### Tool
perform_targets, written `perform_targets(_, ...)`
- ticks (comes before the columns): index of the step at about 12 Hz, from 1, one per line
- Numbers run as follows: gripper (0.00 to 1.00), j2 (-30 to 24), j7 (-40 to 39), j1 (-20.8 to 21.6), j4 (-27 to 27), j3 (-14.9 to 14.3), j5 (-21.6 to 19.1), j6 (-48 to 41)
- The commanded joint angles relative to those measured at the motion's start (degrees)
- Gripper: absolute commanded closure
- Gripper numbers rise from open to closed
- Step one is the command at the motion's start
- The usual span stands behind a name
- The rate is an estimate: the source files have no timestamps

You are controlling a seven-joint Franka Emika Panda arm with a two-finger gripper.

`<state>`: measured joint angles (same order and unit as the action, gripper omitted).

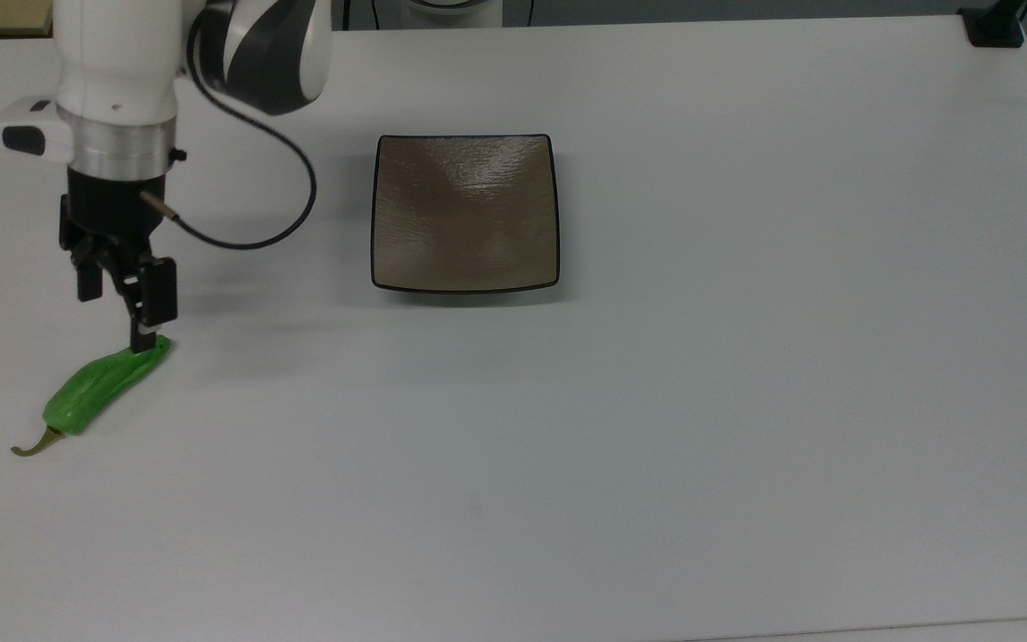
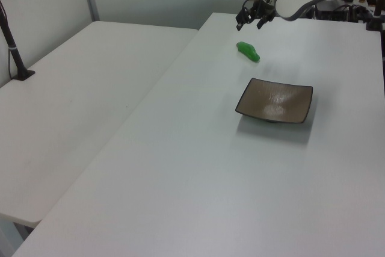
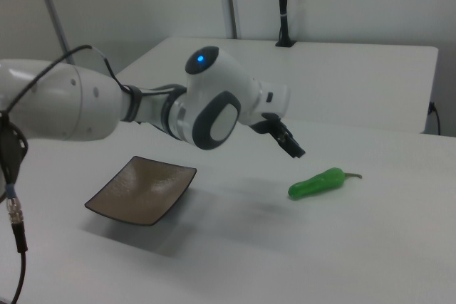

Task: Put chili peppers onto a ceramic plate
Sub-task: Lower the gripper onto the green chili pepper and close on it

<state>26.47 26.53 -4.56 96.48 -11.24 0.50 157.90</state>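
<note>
Gripper (image 1: 116, 316) was seen above the pepper's (image 1: 102, 385) blunt tip, fingers spread, apparently not touching it. Pepper lay on the table (image 1: 745, 401), well apart from the plate (image 1: 465, 212).

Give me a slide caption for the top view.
Open gripper hovering by the green chili pepper, the empty ceramic plate waiting nearby.

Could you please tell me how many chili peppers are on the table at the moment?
1. The single glossy green chili pepper lies on the white table near the top view's left edge, apart from the square brown ceramic plate.
</note>
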Motion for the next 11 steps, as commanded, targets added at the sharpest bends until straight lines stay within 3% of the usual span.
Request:
perform_targets(1, 0.0, 6.6, 2.1, -1.9, -5.0, -0.3, 1.3, 4.1)
perform_targets(11, 0.0, 16.0, 2.1, -3.3, -11.0, -1.2, 1.3, 4.5)
